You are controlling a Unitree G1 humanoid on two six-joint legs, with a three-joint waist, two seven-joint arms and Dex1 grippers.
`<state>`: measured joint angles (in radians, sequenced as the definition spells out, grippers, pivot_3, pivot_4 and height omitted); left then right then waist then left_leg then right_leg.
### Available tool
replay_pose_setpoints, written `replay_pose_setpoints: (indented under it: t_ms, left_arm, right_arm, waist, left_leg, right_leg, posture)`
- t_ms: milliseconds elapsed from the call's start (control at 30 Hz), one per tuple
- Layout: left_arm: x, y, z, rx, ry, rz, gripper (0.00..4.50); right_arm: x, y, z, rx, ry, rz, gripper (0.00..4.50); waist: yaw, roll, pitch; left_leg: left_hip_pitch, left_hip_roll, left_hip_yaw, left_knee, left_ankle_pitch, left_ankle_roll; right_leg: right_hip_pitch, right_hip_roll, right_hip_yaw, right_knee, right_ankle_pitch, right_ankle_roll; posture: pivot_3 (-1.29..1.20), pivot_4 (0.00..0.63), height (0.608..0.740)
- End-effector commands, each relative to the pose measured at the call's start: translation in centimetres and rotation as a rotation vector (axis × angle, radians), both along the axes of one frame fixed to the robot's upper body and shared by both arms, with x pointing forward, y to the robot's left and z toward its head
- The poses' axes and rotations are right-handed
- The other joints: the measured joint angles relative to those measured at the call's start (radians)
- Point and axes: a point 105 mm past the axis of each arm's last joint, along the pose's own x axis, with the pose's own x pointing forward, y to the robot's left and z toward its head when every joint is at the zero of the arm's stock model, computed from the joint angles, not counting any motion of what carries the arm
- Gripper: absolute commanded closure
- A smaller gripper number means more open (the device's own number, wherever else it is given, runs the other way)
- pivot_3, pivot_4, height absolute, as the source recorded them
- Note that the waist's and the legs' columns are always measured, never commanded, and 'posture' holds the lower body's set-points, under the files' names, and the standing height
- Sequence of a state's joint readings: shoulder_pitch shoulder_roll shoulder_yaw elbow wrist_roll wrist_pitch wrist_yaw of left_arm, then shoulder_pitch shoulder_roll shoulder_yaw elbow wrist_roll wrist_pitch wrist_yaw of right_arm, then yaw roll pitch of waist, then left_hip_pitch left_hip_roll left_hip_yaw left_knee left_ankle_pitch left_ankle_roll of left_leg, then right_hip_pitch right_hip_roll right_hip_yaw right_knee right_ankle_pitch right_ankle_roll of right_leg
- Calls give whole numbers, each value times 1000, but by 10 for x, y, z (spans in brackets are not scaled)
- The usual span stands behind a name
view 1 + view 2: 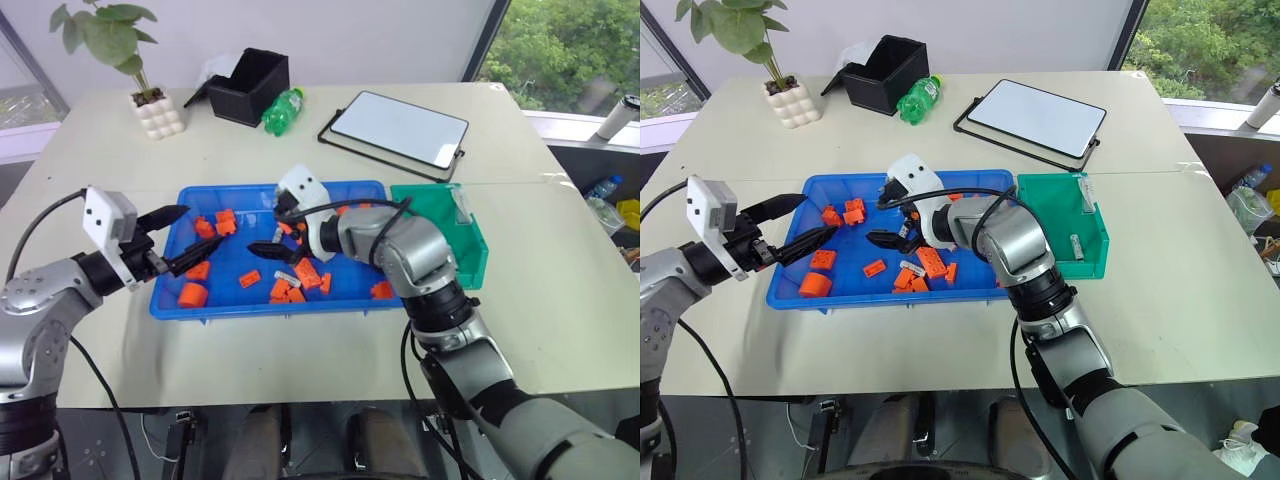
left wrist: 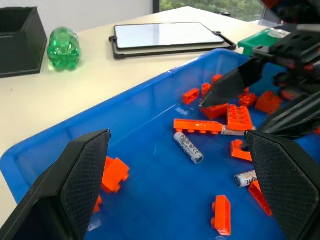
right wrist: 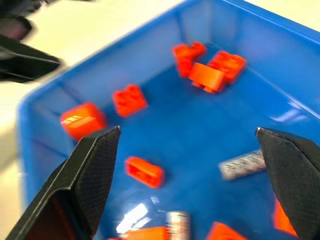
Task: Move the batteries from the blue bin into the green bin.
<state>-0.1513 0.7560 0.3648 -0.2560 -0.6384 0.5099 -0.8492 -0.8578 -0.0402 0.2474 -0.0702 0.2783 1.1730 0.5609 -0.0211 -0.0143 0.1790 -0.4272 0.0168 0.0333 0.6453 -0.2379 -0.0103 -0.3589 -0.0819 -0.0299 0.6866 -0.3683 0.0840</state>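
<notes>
**Both grippers spread over the blue bin**

The right gripper hangs inside the blue bin with its jaws released and empty, above scattered orange blocks. The left gripper sits at the bin's left end, jaws also wide apart, grasping nothing. Three batteries lie loose on the blue floor among the blocks. The green bin stands on the tabletop touching the blue bin's right end, one battery inside it.
</notes>
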Motion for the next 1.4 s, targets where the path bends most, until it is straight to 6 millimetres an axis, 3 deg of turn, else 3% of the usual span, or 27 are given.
replay_pose_setpoints:
  t_ms: [33, 300, 800, 1267, 1367, 1400]
  left_arm:
    - [1, 1, 9, 32, -44, -13, 0]
    - [3, -1, 13, 37, -57, -29, 0]
    - [1, 0, 12, 19, -75, 0, 0]
    - [2, -2, 9, -8, -92, 23, 0]
    - [1, -1, 9, -9, -96, 30, 0]
    - [1, -1, 10, -9, -97, 32, 0]
  right_arm:
    - [-9, 2, -6, 15, 38, -1, 54]
    - [-6, 6, -35, -20, 102, -60, 54]
    - [29, 16, -51, -56, 52, -175, 54]
    - [39, 30, -72, -117, 23, -235, 54]
    - [39, 30, -75, -118, 23, -242, 880]
    - [39, 29, -76, -121, 25, -242, 1451]
  waist:
    - [0, 0, 0]
    - [-2, 0, 0]
    - [-13, 0, 0]
    - [-24, 0, 0]
    - [-24, 0, 0]
    - [-24, 0, 0]
  left_leg:
    - [0, 0, 0, 0, 0, 0]
    - [0, 0, 0, 0, 0, 0]
    - [0, 0, 0, 0, 0, 0]
    - [0, 0, 0, -2, 0, 0]
    - [1, 0, 0, -2, 0, 0]
    - [1, 0, 0, -2, 0, 0]
  right_leg:
    - [0, 0, 0, 0, 0, 0]
    - [0, 0, 0, 0, 0, 0]
    - [0, 0, 0, 0, 0, 0]
    - [0, 0, 0, 0, 0, 0]
    - [0, 0, 0, 0, 0, 0]
    - [0, 0, 0, 0, 0, 0]
  posture:
    - [0, 150, 740]
    - [0, 150, 740]
    - [0, 150, 740]
    - [0, 150, 740]
    - [0, 150, 740]
    - [0, 150, 740]
